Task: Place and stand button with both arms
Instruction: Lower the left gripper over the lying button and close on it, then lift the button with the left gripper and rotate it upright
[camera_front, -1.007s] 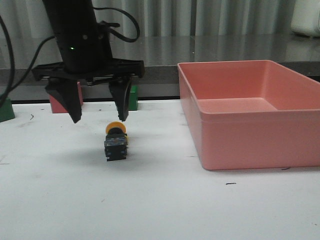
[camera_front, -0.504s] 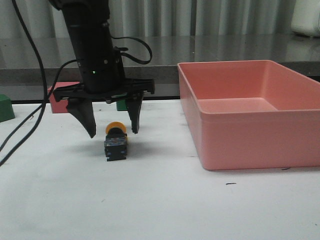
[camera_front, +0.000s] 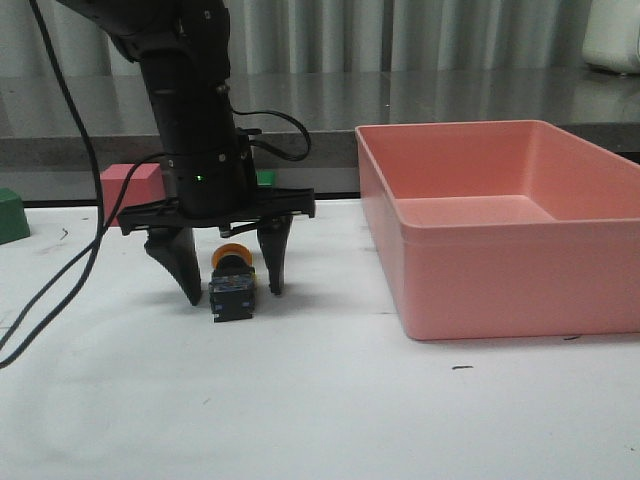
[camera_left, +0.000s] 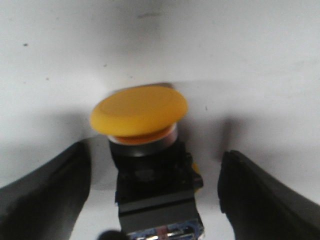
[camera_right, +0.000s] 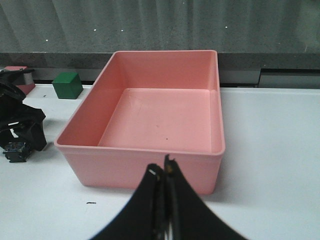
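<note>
The button (camera_front: 231, 285) lies on its side on the white table, its yellow cap pointing away from the front camera and its black base toward it. My left gripper (camera_front: 232, 290) is open and lowered over it, one finger on each side with gaps to the button. In the left wrist view the button (camera_left: 150, 165) sits between the two open fingers (camera_left: 42, 192), untouched. My right gripper (camera_right: 161, 170) is shut and empty, in front of the pink bin (camera_right: 150, 107). It is out of the front view.
The pink bin (camera_front: 500, 230) stands right of the button. A pink cube (camera_front: 130, 190) and a green cube (camera_front: 10, 215) sit at the back left. Another green cube (camera_right: 67, 84) stands behind the left arm. The left arm's cables hang at the left.
My left gripper has come down, open, from above the button until its fingers straddle it near the table. The button has not moved.
</note>
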